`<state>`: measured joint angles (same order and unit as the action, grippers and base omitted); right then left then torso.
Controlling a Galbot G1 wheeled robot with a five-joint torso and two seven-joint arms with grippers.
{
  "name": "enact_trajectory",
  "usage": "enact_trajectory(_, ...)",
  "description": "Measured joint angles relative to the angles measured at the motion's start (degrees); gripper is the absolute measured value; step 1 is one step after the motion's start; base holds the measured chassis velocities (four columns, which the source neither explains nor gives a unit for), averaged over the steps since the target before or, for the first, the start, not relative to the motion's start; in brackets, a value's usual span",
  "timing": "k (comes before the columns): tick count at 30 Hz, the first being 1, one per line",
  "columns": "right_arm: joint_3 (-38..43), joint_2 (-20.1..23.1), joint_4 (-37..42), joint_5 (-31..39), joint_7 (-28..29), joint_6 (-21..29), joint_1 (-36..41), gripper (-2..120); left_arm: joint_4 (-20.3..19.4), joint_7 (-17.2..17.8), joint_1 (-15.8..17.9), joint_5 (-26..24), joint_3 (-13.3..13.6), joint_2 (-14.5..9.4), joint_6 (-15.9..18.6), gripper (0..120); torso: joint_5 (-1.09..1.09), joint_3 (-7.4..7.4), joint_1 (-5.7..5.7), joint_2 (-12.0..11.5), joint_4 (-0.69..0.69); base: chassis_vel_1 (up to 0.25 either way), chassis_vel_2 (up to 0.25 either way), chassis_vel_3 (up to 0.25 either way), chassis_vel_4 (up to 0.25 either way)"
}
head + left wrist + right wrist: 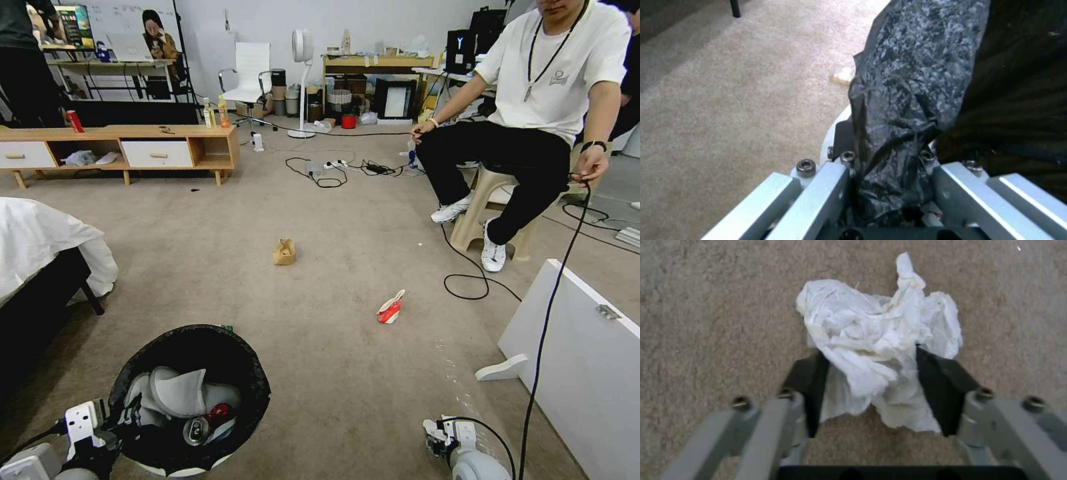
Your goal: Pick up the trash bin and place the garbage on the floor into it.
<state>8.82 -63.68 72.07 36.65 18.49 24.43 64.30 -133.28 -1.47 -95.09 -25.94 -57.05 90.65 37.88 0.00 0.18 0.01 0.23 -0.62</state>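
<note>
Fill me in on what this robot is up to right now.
It is clearing litter off the carpet. The left tool is clamped on the black-bag-lined rim of the trash bin, which already holds a crushed can and other trash. The right tool has a crumpled white tissue between its fingers. A tan paper bag and a red-white carton lie farther ahead.
</note>
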Motion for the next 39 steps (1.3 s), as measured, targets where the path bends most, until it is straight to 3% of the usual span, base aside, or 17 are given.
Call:
enact_trajectory(6,0.0,-0.3,0.1,-0.7,0.1,-0.3,0.5,13,0.0,-0.1,-0.3,-0.2,-0.1,-0.3,-0.2,7,0.0,0.0,0.0,0.0,0.0,0.0,0.0,0.0,0.0)
enact_trajectory(11,-0.1,0.1,0.7,-0.8,0.2,-0.4,1.1,1,0.0,-0.1,-0.4,-0.2,-0.2,-0.3,-0.2,7,0.0,0.0,0.0,0.0,0.0,0.0,0.0,0.0,0.0)
enact_trajectory(25,0.2,4.6,8.3,0.7,0.0,-2.3,3.9,0,-0.1,0.0,-0.4,-0.4,0.1,-0.6,0.1,7,0.0,0.0,0.0,0.0,0.0,0.0,0.0,0.0,0.0)
enact_trajectory(33,0.7,9.9,23.7,4.8,1.1,-3.9,5.3,0,-0.5,0.9,0.0,-2.6,0.2,-1.6,1.1,7,0.0,0.0,0.0,0.0,0.01,0.0,0.0,0.0,0.0)
enact_trajectory(35,0.8,12.4,30.9,7.6,2.1,-4.6,4.6,0,-0.7,1.1,0.0,-3.5,0.2,-2.1,1.5,7,0.0,0.0,0.0,0.0,0.0,0.0,0.0,0.0,0.0)
enact_trajectory(39,0.8,14.4,35.8,10.2,2.7,-5.4,3.2,0,-0.9,1.2,0.0,-3.8,0.2,-2.4,1.8,7,0.0,0.0,0.0,0.0,0.01,0.0,0.0,0.0,0.0)
